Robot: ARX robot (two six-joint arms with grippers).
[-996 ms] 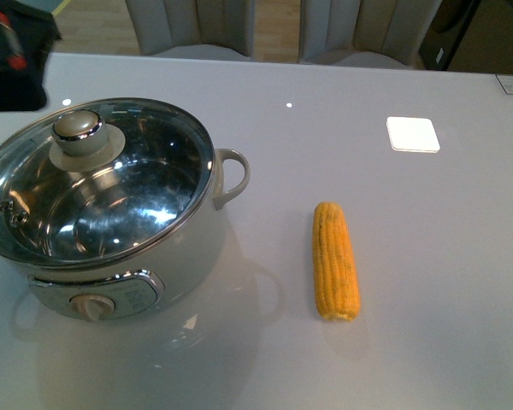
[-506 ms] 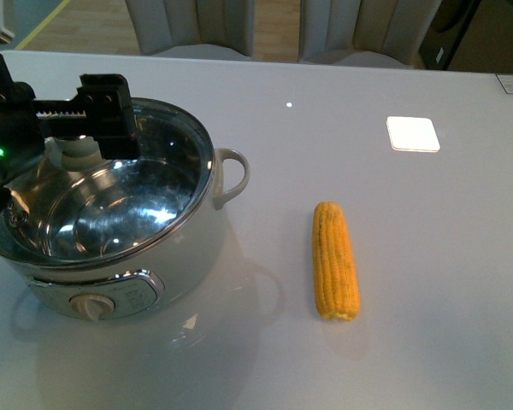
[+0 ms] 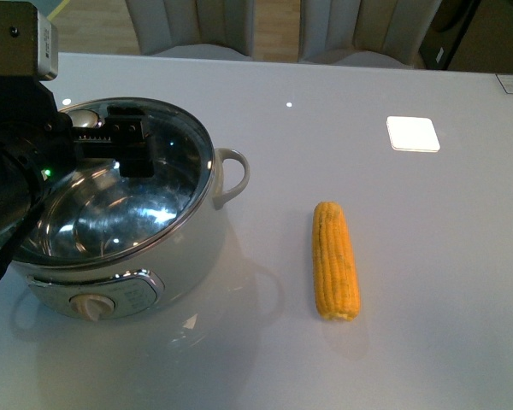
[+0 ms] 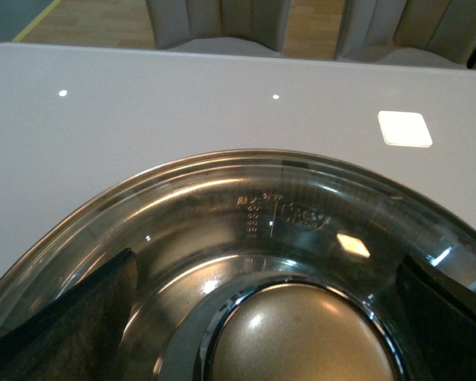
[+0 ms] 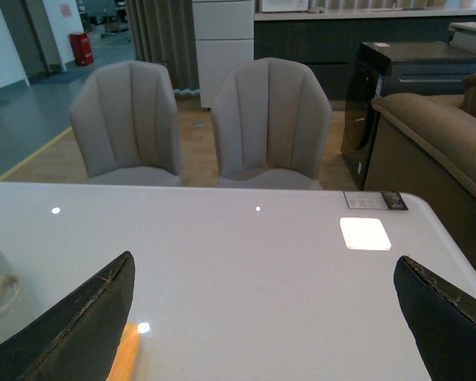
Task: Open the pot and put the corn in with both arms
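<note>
Left claw (image 4: pixel 266 313): wide, jaws either side of knob (image 4: pixel 301 337), not closed on it
Right claw (image 5: pixel 266 317): wide, empty, above counter (image 5: pixel 262 262)
Lid (image 3: pixel 145 184): on pot (image 3: pixel 197 248), by counter's left edge
Corn (image 3: pixel 335 260): flat mid-counter, untouched
Left to do: grip, lift, load

place: a big room like an office lounge | seen: white table (image 5: pixel 262 270); two grey chairs (image 5: pixel 270 119); brown sofa (image 5: pixel 440 135); white cabinet (image 5: pixel 222 40)
</note>
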